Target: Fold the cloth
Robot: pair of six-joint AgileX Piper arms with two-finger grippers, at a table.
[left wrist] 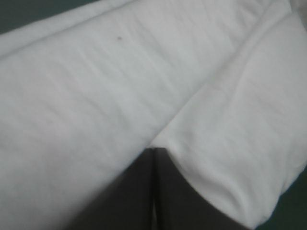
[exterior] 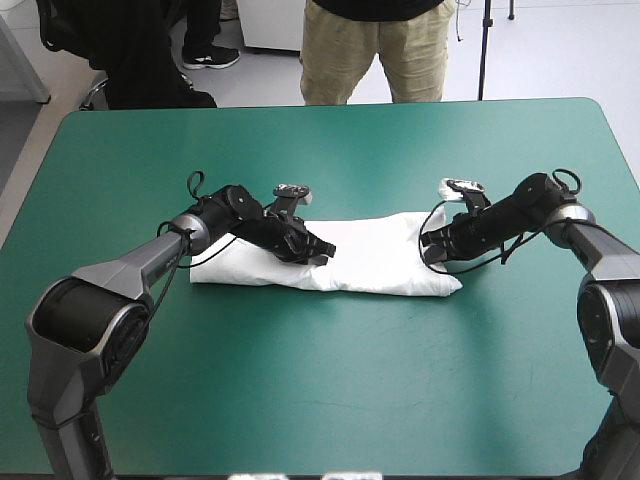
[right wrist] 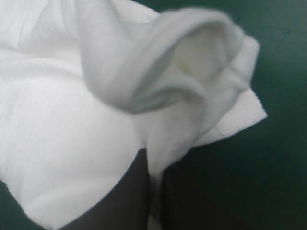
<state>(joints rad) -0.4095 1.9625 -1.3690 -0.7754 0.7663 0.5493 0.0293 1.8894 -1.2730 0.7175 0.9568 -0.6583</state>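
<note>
The white T-shirt [exterior: 370,255] lies as a long folded band across the middle of the teal-green table [exterior: 320,380]. My left gripper [exterior: 322,250] rests over the band's left half, shut on nothing, its black fingers [left wrist: 134,191] meeting in a point under a fold edge. My right gripper [exterior: 432,250] is at the band's right end, shut on the T-shirt [right wrist: 72,143]; a pinched loop of cloth [right wrist: 192,81] curls up ahead of its fingers [right wrist: 134,196].
Bare teal-green cover [right wrist: 268,182] lies beside the right end of the shirt. A person [exterior: 375,50] stands just beyond the table's far edge, hands not over the top.
</note>
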